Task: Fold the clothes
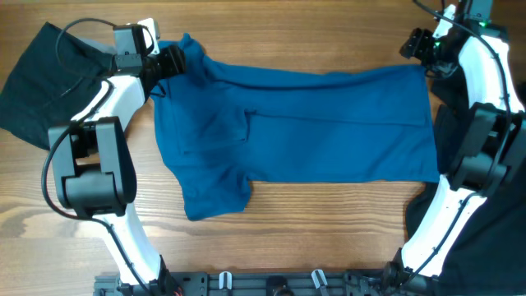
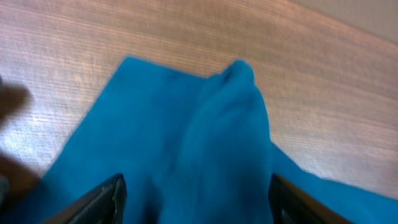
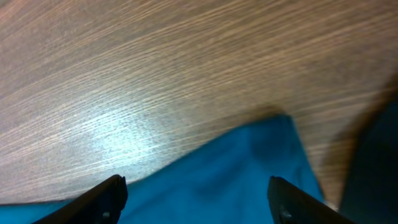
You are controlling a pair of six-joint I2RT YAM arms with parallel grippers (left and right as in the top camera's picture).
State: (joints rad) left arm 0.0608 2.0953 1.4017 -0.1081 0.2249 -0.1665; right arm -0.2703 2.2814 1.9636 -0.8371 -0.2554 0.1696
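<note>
Overhead, a blue shirt (image 1: 312, 123) lies spread lengthwise across the wooden counter (image 1: 329, 238), one sleeve jutting toward the near edge at left. The left fingers (image 2: 107, 198) stand wide apart over the shirt's bunched far-left corner, gripping nothing. The left wrist view is blurred, and only the fingers' tips show at the bottom of the frame. The right fingers (image 3: 107, 198) are likewise spread open above the shirt's far-right corner, with bare wood beyond. Whether either pair touches the cloth cannot be told. Collar and buttons cannot be made out. A black garment (image 1: 37, 82) lies at the left edge, partly hidden behind the left arm and cut off by the frame. More dark cloth (image 1: 505, 230) sits at the right edge, mostly hidden by the right arm, its shape unclear.
</note>
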